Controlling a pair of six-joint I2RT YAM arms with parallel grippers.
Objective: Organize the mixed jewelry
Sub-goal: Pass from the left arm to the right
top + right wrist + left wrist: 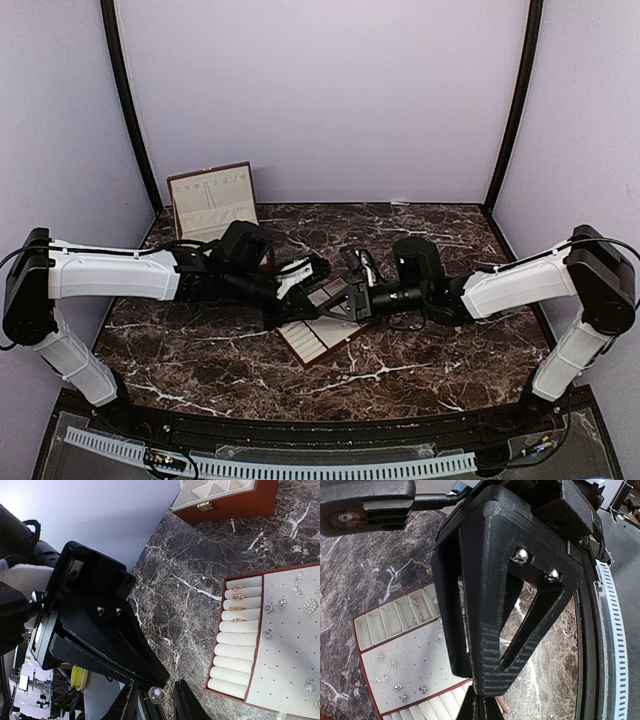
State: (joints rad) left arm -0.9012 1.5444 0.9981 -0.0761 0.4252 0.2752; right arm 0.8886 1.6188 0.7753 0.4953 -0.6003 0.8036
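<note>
Sorting studs: my right jaws are closing on a pearl stud (156, 694), my left jaws sit closed. Next, I reckon: grip it with my right jaws and let go with my left.

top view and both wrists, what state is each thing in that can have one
left tool, shut
right tool, closing on pearl stud
box, open, lid up
slotted tray, flat on the table, partly filled, rings in its rolls
</note>
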